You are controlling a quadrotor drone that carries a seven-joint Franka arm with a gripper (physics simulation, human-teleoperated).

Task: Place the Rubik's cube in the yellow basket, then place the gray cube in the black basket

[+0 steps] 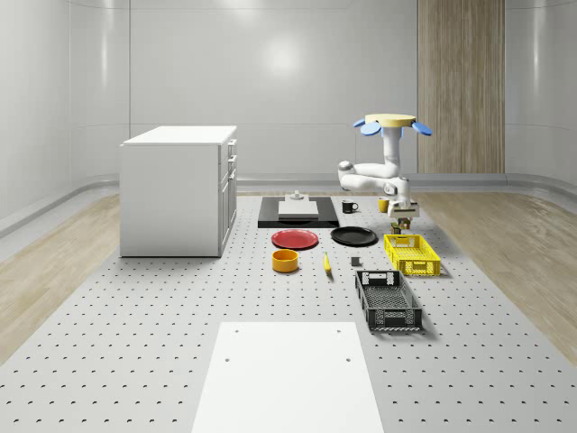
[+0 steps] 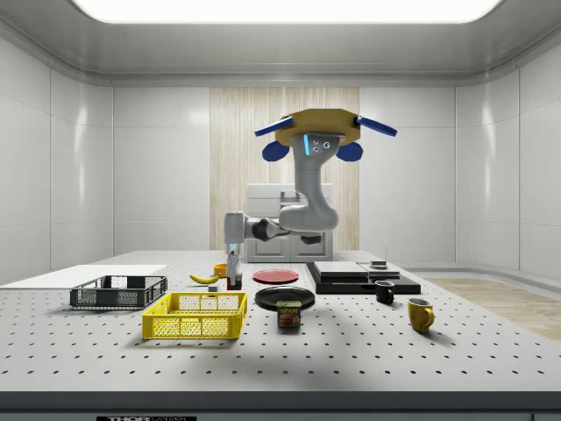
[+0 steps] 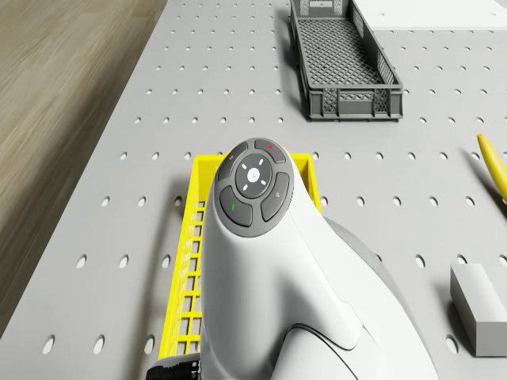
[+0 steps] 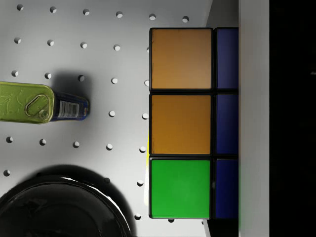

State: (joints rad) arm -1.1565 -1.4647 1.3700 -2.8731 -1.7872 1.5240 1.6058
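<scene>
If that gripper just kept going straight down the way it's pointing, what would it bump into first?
Probably the yellow basket: the gripper, shut on the Rubik's cube, points down near the basket's far end. It might instead meet bare table just beyond the rim.

The Rubik's cube (image 4: 192, 123), with orange, green and blue tiles, hangs just above the far end of the yellow basket (image 1: 412, 254). The black basket (image 1: 388, 300) lies empty beside the yellow basket; the gray cube (image 3: 480, 306) rests near it.

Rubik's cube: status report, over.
Gripper shut on Rubik's cube, above yellow basket's far end. Drone hovering beyond it. Gray cube untouched on table.
</scene>
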